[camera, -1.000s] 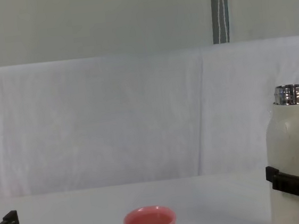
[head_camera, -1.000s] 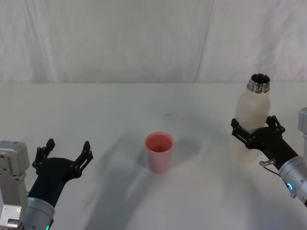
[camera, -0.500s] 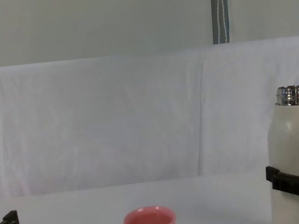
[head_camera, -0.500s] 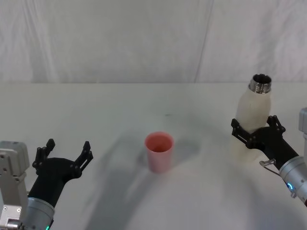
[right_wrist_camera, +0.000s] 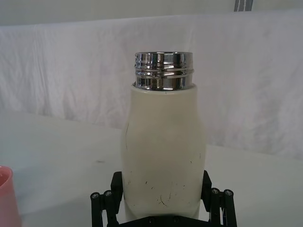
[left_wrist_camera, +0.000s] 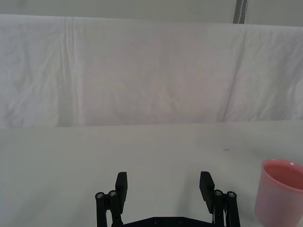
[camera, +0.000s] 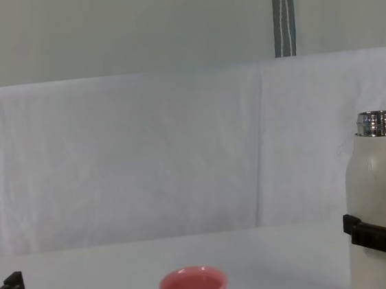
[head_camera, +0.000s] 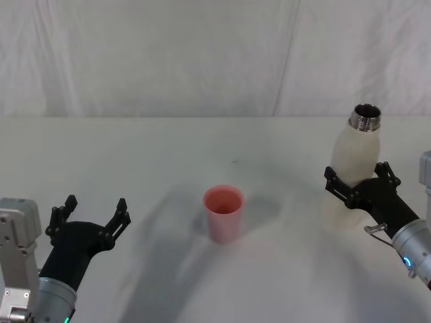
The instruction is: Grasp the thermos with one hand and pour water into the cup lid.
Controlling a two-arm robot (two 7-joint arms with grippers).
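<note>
The cream-white thermos (head_camera: 353, 161) stands upright at the table's right, its open steel neck at the top. My right gripper (head_camera: 357, 173) is open around the thermos, one black finger at each side of its lower body; the right wrist view shows the thermos (right_wrist_camera: 163, 156) between the pads. The pink cup lid (head_camera: 223, 212) stands open side up in the middle of the table, well to the left of the thermos. My left gripper (head_camera: 95, 205) hangs open near the front left, empty, with the cup lid (left_wrist_camera: 279, 191) off to its right.
A white cloth covers the table (head_camera: 168, 155) and hangs as a backdrop behind it. A grey pole (camera: 283, 12) rises behind the backdrop. Bare cloth lies between the cup lid and the thermos.
The thermos has shifted very slightly between my right gripper's open fingers. The cup lid and my left gripper have stayed where they were.
</note>
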